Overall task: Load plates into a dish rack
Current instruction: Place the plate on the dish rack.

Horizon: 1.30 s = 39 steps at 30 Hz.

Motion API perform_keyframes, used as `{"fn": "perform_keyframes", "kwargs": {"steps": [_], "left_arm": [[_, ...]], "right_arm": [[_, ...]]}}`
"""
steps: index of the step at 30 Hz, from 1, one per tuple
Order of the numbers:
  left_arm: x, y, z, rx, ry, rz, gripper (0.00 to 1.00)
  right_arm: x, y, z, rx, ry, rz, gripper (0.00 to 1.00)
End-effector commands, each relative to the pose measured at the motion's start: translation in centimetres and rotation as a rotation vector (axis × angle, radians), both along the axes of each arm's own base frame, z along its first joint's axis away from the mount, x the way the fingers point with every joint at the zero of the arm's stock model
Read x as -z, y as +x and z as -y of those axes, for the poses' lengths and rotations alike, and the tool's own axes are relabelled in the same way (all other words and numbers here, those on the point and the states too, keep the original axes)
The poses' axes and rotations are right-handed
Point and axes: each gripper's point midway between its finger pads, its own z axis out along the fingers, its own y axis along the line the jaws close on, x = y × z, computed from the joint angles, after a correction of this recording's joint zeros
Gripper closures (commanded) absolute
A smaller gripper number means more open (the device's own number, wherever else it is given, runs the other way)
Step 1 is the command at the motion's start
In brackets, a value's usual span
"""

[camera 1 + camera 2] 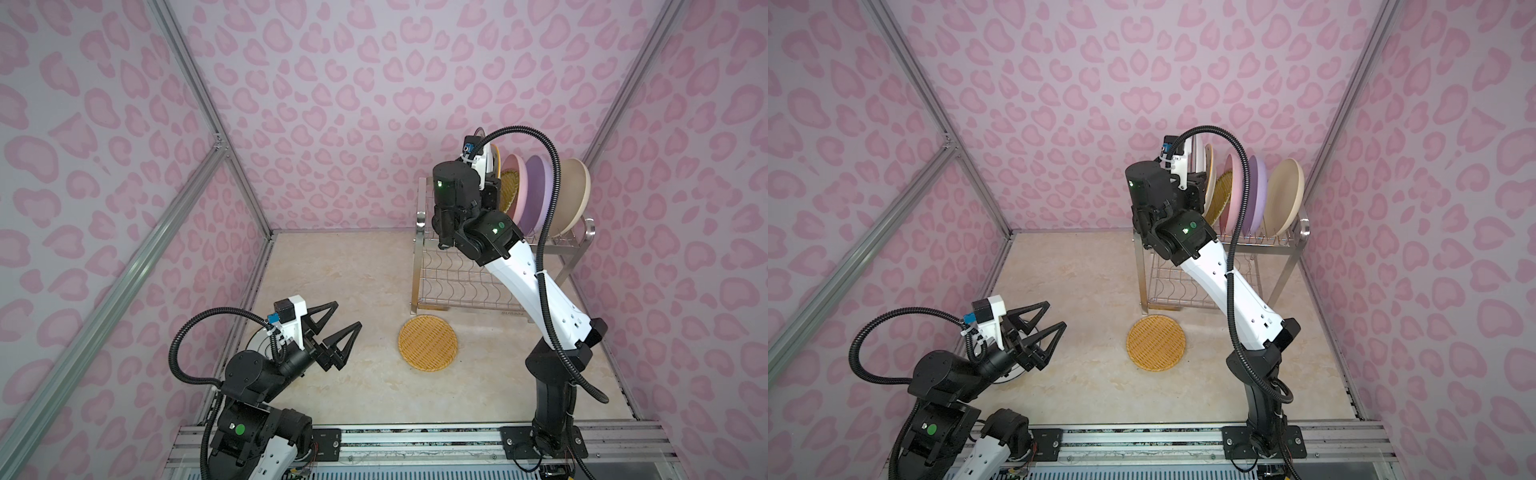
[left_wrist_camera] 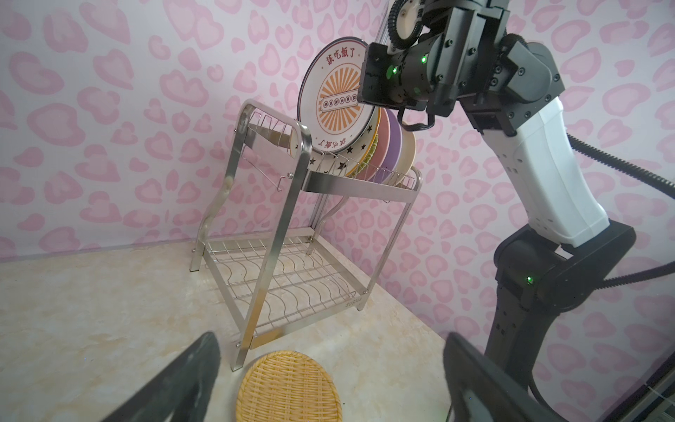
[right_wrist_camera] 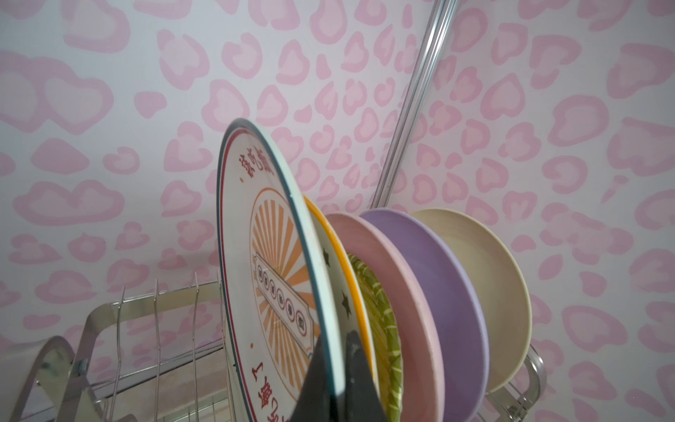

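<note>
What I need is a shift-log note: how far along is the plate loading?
Done: five plates stand upright in the dish rack. In hand: the right claw grips the sunburst plate there. Left: the woven plate and a dark-rimmed plate on the table.

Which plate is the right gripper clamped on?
The white orange-sunburst plate with red lettering, at the end of the row beside the star plate; the right gripper pinches its rim. The others stand ungripped.

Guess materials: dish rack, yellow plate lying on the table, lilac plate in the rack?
Dish rack: likely stainless steel, polished; bright reflections, thin wires. Yellow plate: woven pattern; real wicker or moulded plastic, cannot tell. Lilac plate: probably plastic or melamine, matte; even colour, no glare.
</note>
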Motion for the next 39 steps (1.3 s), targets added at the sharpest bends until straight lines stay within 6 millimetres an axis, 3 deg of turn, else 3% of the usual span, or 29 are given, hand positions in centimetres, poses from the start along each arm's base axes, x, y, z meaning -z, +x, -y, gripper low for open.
{"fn": "perform_keyframes", "kwargs": {"steps": [1,16,39], "left_arm": [[-0.4,-0.1,-0.1,-0.003,0.0,0.019,0.03],[-0.4,0.0,-0.1,-0.006,0.001,0.019,0.03],[-0.2,0.2,-0.1,-0.008,0.0,0.008,0.03]], "right_arm": [[1.5,0.4,0.2,-0.006,0.03,-0.015,1.0],[3.6,1.3,-0.2,-0.009,0.035,-0.046,1.0],[8.9,1.7,-1.5,-0.043,0.095,-0.12,1.0]]}}
